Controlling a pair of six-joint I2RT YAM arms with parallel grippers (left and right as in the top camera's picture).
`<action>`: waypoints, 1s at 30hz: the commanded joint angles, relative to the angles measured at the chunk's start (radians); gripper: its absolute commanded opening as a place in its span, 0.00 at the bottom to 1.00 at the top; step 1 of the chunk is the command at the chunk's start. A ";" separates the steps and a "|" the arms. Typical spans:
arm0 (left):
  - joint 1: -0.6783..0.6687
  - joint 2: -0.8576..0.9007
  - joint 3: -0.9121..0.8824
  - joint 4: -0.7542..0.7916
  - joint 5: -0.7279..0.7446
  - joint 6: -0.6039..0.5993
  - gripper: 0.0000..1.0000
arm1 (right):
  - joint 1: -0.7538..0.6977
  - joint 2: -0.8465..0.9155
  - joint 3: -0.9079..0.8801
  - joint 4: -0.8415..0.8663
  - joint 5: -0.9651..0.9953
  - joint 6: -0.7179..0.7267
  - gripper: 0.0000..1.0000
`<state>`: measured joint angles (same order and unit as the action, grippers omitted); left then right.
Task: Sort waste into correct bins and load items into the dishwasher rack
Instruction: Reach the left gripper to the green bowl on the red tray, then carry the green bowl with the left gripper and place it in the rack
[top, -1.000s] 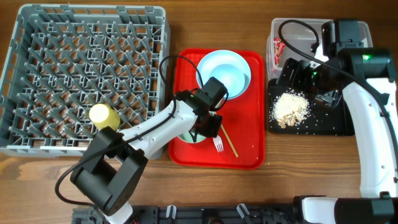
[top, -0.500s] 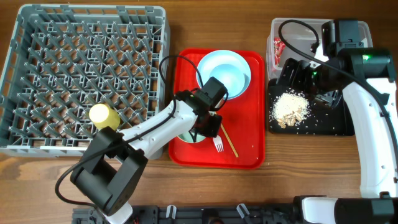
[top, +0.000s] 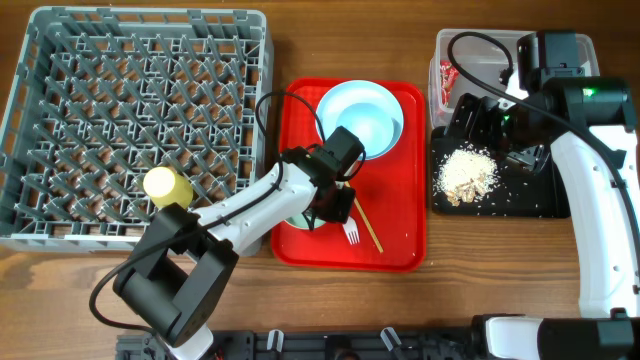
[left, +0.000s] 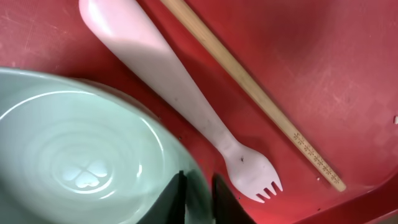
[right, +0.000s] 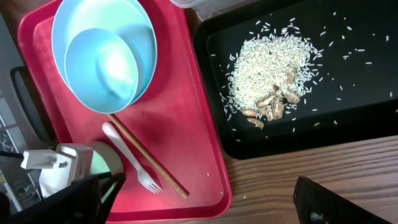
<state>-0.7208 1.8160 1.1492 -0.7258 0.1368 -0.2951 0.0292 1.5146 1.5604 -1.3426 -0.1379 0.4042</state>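
Place: robot lab bench, staged kitchen cleanup
Rig: left arm (top: 250, 205) + right arm (top: 600, 200), loose cable (top: 480, 40)
Props: dish rack (top: 25, 100), red tray (top: 395, 200), on wood table (top: 480, 270)

1. mostly buried under the left arm (top: 250, 205) from overhead, and cut by the left and bottom edges up close: pale green bowl (left: 81, 155)
2. only two dark, blurred tips of the left gripper (left: 199, 194) at the bottom edge, either side of the bowl's rim; pinching or merely straddling, impossible to tell
3. largely covered by the right arm (top: 600, 200) from overhead: clear tub (top: 440, 40), just a sliver of red wrapper (top: 447, 78) showing
4. cropped to dark corners, wide apart, at the bottom of its own view: right gripper (right: 205, 202)
5. cut by the top edge up close: wooden stick (left: 249, 81)
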 joint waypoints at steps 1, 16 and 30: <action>-0.004 0.010 -0.005 0.004 -0.008 -0.004 0.04 | -0.001 -0.011 0.017 -0.002 -0.013 0.014 1.00; 0.364 -0.333 0.340 -0.084 0.114 0.194 0.04 | -0.001 -0.011 0.017 -0.001 -0.013 0.014 1.00; 0.940 0.053 0.340 0.565 0.941 0.087 0.04 | -0.001 -0.011 0.017 -0.001 -0.013 0.014 1.00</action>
<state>0.1791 1.7611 1.4826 -0.2539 0.8654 -0.1360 0.0292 1.5146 1.5608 -1.3441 -0.1383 0.4042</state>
